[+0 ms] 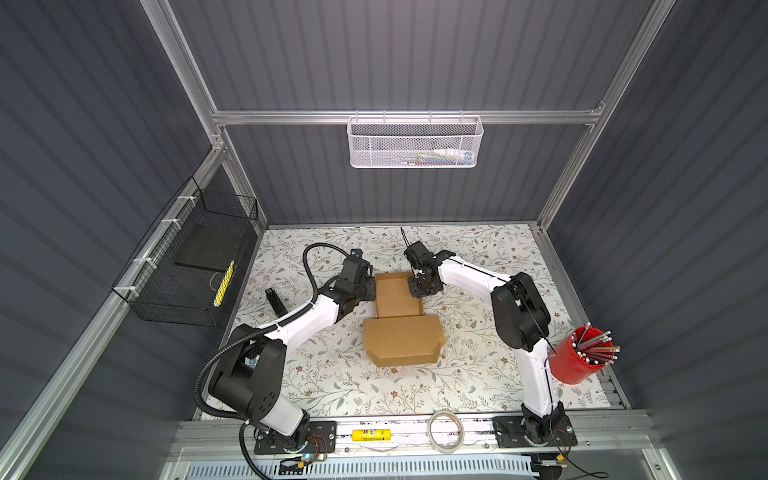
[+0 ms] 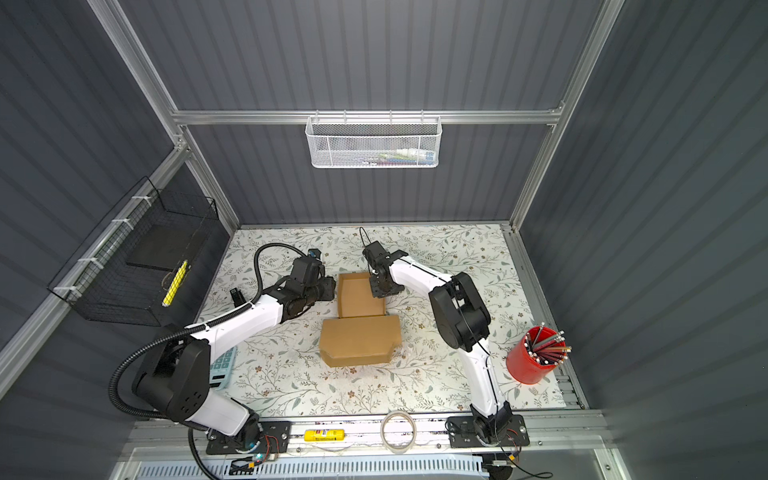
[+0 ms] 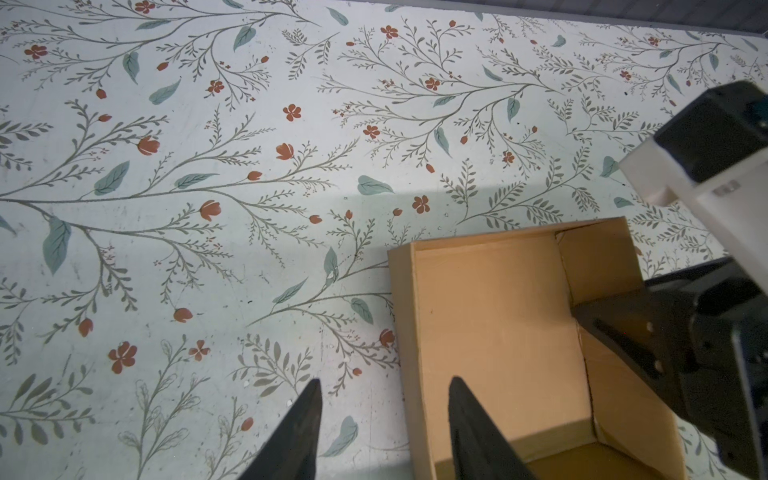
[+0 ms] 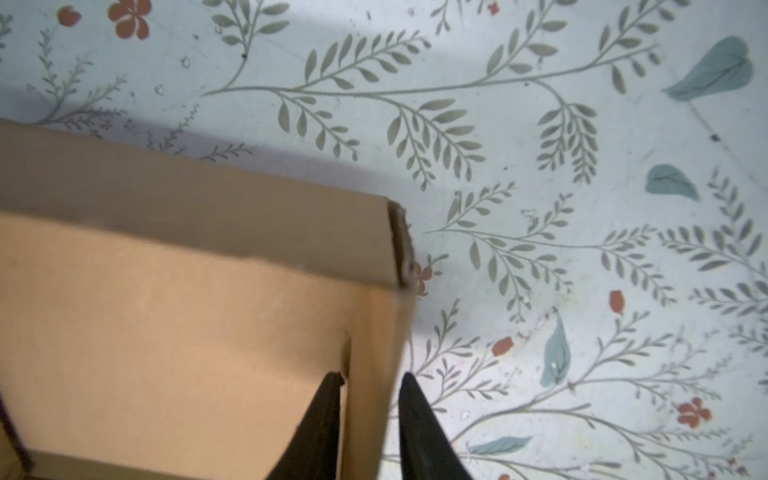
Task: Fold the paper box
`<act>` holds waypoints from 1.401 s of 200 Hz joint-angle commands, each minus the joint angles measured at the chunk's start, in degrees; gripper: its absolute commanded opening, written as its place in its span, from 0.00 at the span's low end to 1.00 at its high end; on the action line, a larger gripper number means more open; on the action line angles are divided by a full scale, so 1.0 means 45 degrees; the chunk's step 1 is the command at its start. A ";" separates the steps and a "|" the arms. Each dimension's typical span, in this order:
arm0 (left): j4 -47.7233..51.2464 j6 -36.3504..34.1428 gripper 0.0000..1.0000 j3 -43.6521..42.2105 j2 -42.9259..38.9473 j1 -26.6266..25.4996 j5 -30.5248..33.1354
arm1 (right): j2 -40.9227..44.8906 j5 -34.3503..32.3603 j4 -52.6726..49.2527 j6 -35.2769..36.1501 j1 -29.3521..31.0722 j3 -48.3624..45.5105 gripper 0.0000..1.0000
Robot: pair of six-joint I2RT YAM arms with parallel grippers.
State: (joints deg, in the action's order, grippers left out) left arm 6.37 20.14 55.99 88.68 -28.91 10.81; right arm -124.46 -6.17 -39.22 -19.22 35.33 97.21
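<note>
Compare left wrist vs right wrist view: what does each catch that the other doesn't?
Left wrist only: the left end effector, fingers well apart astride one wall of the box; most of the open tray's inside; and the right arm at the opposite wall.
Right wrist only: the right end effector astride that opposite wall, one finger inside and one outside. Whether it pinches the wall is unclear. Also one outer corner with its raw edge.
Both: the brown box tray and the flowered table cover.

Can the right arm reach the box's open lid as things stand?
Probably yes. The lid lies bare beside the tray, and the right tool is close by, astride the tray's wall.
</note>
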 commanded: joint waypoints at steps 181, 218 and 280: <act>0.1793 0.0160 0.50 0.0171 -0.1078 0.0466 0.0135 | 0.0528 0.0492 0.0578 0.0170 -0.0269 -0.0137 0.40; 0.3057 0.0170 0.52 -0.0029 -0.2554 0.0466 0.0472 | 0.1393 0.0777 0.0940 0.0345 -0.0253 -0.0543 0.41; 0.4895 0.0650 0.51 -0.0973 -0.5190 0.0466 -0.0205 | 0.3327 0.0718 0.1716 0.0609 -0.0011 -0.2070 0.42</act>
State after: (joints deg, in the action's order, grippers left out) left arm 21.93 21.43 54.02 69.06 -27.27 11.68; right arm -112.51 -2.79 -32.80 -17.65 34.57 90.41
